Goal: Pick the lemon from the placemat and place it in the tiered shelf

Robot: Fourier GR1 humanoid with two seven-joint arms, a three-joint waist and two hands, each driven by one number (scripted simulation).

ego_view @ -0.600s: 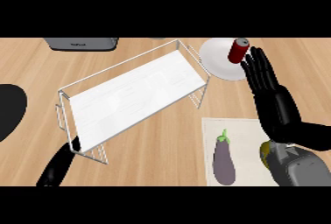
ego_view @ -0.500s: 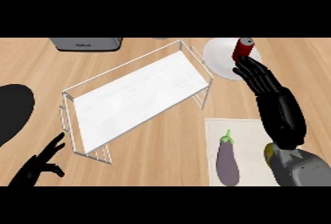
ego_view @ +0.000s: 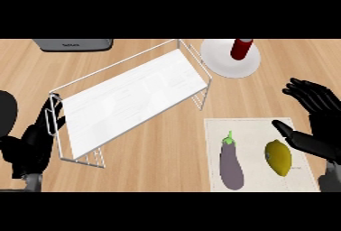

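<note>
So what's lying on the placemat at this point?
On the placemat lie an eggplant and, to its right, the lemon, apart from each other. The right robot hand, open, overlaps the mat's right edge and hides that strip.

Both hands all black, matte with a slight sheen on the finger segments. Left hand (ego_view: 30, 146) at 8 o'clock: chunky palm, thick segmented fingers, short grey cylindrical forearm stub below it at the wrist. Right hand (ego_view: 313, 122) at 3 o'clock: same black jointed build, blocky rounded thumb, grey forearm section just showing at 4 o'clock by the frame edge. No cables, screws or markings that I can make out.
</note>
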